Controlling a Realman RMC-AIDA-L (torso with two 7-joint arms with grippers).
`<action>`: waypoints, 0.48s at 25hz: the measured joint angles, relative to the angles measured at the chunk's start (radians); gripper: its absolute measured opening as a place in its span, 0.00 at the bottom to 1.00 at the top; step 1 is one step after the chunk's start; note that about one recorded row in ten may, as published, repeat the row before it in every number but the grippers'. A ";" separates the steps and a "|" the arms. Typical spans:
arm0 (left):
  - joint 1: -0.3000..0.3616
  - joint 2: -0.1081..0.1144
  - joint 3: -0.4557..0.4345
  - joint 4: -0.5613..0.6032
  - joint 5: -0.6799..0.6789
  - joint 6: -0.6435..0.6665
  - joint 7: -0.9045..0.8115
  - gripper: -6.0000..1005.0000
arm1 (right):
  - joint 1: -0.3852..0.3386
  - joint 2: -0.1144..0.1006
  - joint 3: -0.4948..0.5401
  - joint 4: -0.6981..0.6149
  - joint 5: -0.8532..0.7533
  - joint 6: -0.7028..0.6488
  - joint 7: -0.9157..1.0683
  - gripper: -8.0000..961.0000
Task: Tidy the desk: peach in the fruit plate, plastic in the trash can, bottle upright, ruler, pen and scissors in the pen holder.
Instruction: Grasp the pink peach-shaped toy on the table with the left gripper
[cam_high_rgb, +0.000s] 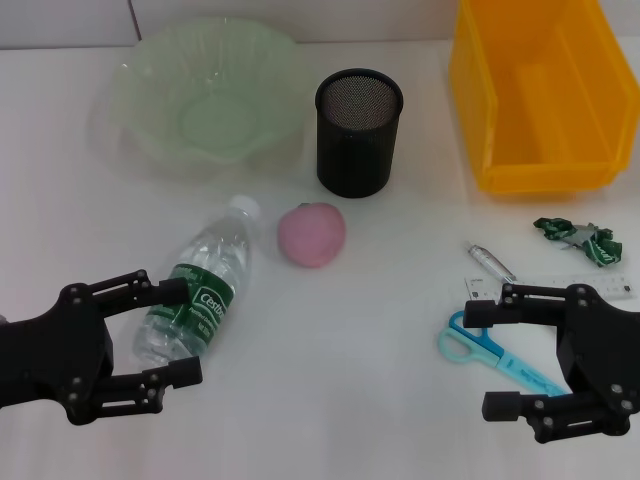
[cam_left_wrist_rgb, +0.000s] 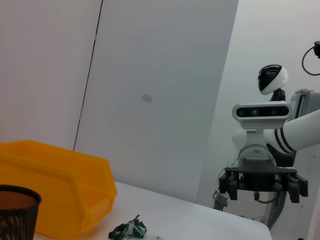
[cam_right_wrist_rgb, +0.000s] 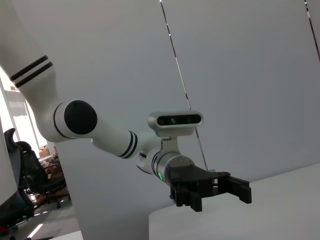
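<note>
Jaws are spread wide on both sides: the left gripper (cam_high_rgb: 180, 331) is held above the lying bottle (cam_high_rgb: 200, 285), one finger crossing its label, while the right gripper (cam_high_rgb: 502, 350) is held open above the scissors (cam_high_rgb: 485, 352) and the ruler (cam_high_rgb: 555, 286). Nothing is gripped. The peach (cam_high_rgb: 311, 234) is seen on the white surface (cam_high_rgb: 350, 400) between bottle and pen holder (cam_high_rgb: 359, 130). The pen (cam_high_rgb: 489, 260) and crumpled plastic (cam_high_rgb: 575, 238) are found near the yellow trash can (cam_high_rgb: 540, 90); the fruit plate (cam_high_rgb: 212, 95) sits far left.
</note>
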 joint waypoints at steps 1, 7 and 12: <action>0.000 0.000 0.000 0.000 0.001 0.000 0.000 0.81 | 0.000 0.000 0.000 0.000 0.000 0.000 0.000 0.85; -0.003 0.000 0.000 0.001 0.009 -0.002 -0.010 0.81 | 0.005 0.001 0.000 0.001 -0.001 0.000 0.002 0.85; -0.012 -0.003 0.000 0.010 0.010 -0.007 -0.038 0.81 | 0.007 0.001 0.002 0.001 -0.002 0.003 0.003 0.85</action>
